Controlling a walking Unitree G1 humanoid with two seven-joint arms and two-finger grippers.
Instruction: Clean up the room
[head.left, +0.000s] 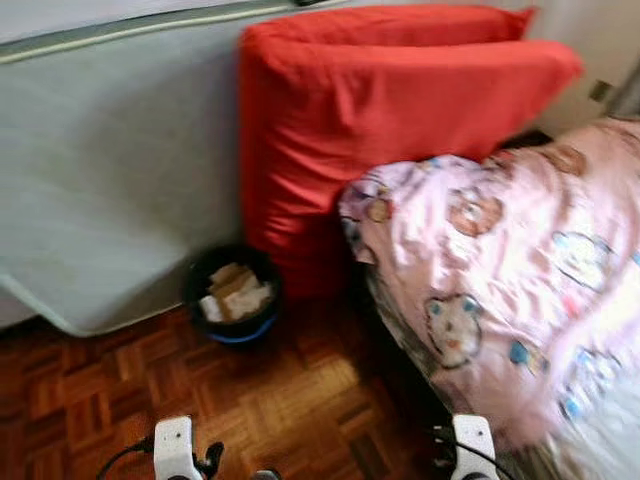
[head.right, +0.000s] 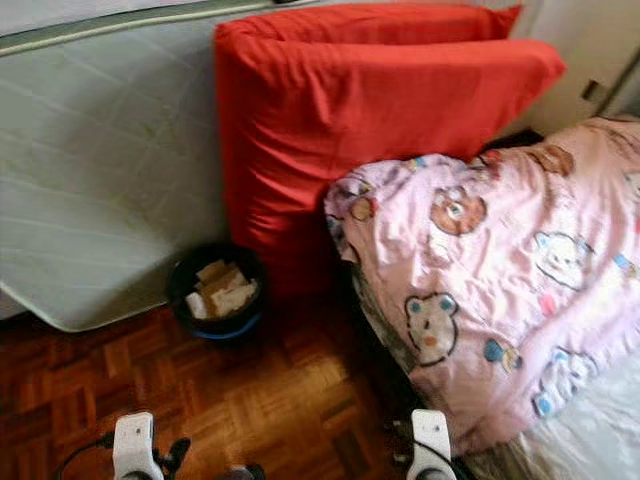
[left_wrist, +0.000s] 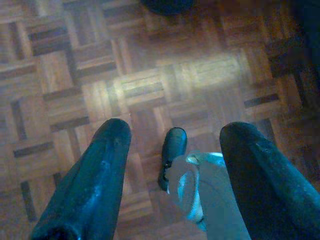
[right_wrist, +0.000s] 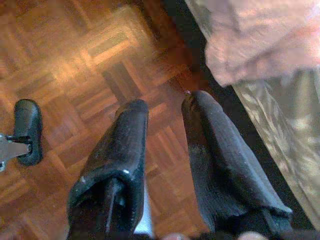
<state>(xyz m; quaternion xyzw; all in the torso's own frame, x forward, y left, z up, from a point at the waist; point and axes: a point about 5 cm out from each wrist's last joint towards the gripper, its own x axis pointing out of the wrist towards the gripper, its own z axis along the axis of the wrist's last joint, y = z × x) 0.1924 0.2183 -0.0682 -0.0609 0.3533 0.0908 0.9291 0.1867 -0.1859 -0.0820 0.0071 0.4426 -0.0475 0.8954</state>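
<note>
The parquet floor (head.right: 250, 400) holds a black bin (head.right: 215, 290) of paper scraps, leaning against red cushions (head.right: 350, 130) at far centre. Left gripper (left_wrist: 172, 150) and right gripper (right_wrist: 167, 130) hang parted, empty, near the pink blanket (head.right: 500, 280).

A home bedroom: a bed with a pink bear-print duvet (head.right: 500, 280), red pillows (head.right: 370, 120) against a leaning mattress (head.right: 100, 180), parquet floor (head.right: 270, 410), a small bin (head.right: 217, 290).

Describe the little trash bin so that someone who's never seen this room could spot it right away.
Find the big red cushion leaning upright against the pale grey mattress. On the parquet floor at its lower left corner sits the bin: small, round and black, with a blue band and crumpled paper inside.
</note>
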